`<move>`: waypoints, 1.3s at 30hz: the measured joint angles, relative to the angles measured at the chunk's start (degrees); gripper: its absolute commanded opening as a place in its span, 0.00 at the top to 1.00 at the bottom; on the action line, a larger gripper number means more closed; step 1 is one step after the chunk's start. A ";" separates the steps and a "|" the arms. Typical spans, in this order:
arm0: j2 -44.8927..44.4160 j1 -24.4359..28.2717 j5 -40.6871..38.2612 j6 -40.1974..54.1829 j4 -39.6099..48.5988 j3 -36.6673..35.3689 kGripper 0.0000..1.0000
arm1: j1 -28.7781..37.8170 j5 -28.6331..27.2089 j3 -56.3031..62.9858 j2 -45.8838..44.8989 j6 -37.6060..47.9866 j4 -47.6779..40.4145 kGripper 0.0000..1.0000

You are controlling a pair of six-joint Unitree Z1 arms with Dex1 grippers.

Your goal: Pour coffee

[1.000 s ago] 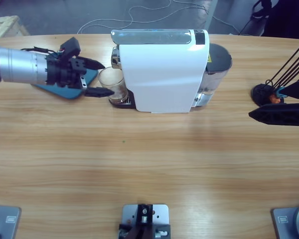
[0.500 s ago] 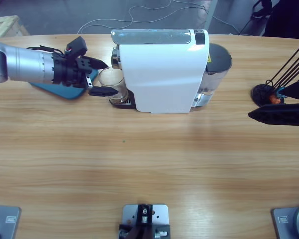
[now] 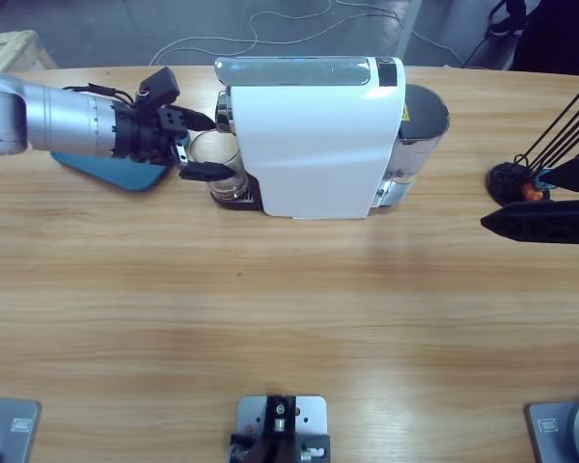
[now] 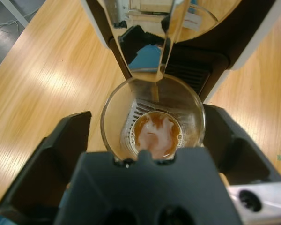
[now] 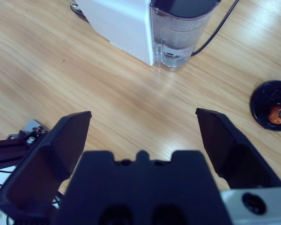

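A clear glass [image 4: 152,110] stands on the drip tray under the spout of the white coffee machine [image 3: 314,135]. At its bottom lies a shallow layer of brown coffee [image 4: 155,133] with pale foam. My left gripper [image 4: 147,115] is open, one black jaw on each side of the glass with a small gap to each. From above, the left gripper [image 3: 201,148] reaches in from the left at the glass [image 3: 217,159]. At the table's right edge my right gripper [image 3: 492,222] hangs open over bare wood, holding nothing.
A blue mat [image 3: 101,166] lies under the left forearm. The machine's water tank [image 3: 423,121] sits on its right side, with a cable behind it. A black round holder [image 3: 513,181] with thin black rods stands at the far right.
The left gripper has moved right, toward the machine, so its open jaws now flank the glass. The right arm has not moved.
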 measured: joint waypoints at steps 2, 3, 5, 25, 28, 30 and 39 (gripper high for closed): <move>0.00 -0.02 0.00 0.00 0.00 0.00 1.00 | 0.00 0.00 0.00 0.00 0.00 0.00 0.00; 0.00 -0.02 0.00 0.00 0.00 0.00 1.00 | 0.00 -0.01 0.00 0.00 0.00 0.00 0.00; 0.00 -0.02 0.00 0.00 0.00 0.00 1.00 | 0.00 -0.01 -0.03 0.00 0.00 0.00 0.00; -18.68 7.29 19.27 -10.61 3.14 6.68 1.00 | 0.00 -1.52 -0.79 -3.77 0.06 0.51 0.00; -18.73 10.34 25.01 -14.04 3.31 7.25 1.00 | 0.00 -1.83 -0.36 -4.78 0.06 0.51 0.00; -17.83 12.16 27.95 -16.76 2.70 7.36 1.00 | 0.00 -1.99 -0.34 -4.85 0.06 0.51 0.00; -7.05 14.89 29.07 -20.90 -5.59 7.36 1.00 | 0.00 -2.33 -0.15 -4.86 0.11 0.51 0.00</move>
